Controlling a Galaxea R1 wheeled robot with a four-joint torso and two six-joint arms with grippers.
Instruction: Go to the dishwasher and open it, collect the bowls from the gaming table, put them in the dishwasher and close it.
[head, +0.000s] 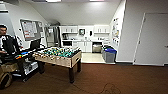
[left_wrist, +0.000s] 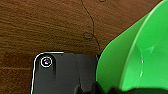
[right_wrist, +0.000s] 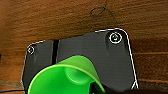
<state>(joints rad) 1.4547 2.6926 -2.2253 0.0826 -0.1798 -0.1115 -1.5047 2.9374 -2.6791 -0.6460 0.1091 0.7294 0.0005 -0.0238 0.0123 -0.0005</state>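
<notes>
Left wrist view: glossy bright green bowl (left_wrist: 140, 57) over brown carpet (left_wrist: 45, 25).

Small bright green plastic bowl (right_wrist: 67, 77) close to camera, tilted, interior visible; brown carpet (right_wrist: 50, 20) below, thin dark cable loop (right_wrist: 98, 10).

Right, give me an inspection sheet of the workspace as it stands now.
Surface: brown carpet floor; pale floor in the kitchen beyond.
Job's things: wide bright green plastic bowl close at the left wrist; smaller green plastic bowl close at the right wrist; silver-grey dishwasher front far off among the white cabinets, too small to judge its door.
Clutter: table-football table with green field; grey bins with blue lids.
Grippers: fingers not discernible at either wrist.
Cables: thin dark looped cable on the carpet.
Surroundings: person seated at a dark desk; white door.
</notes>
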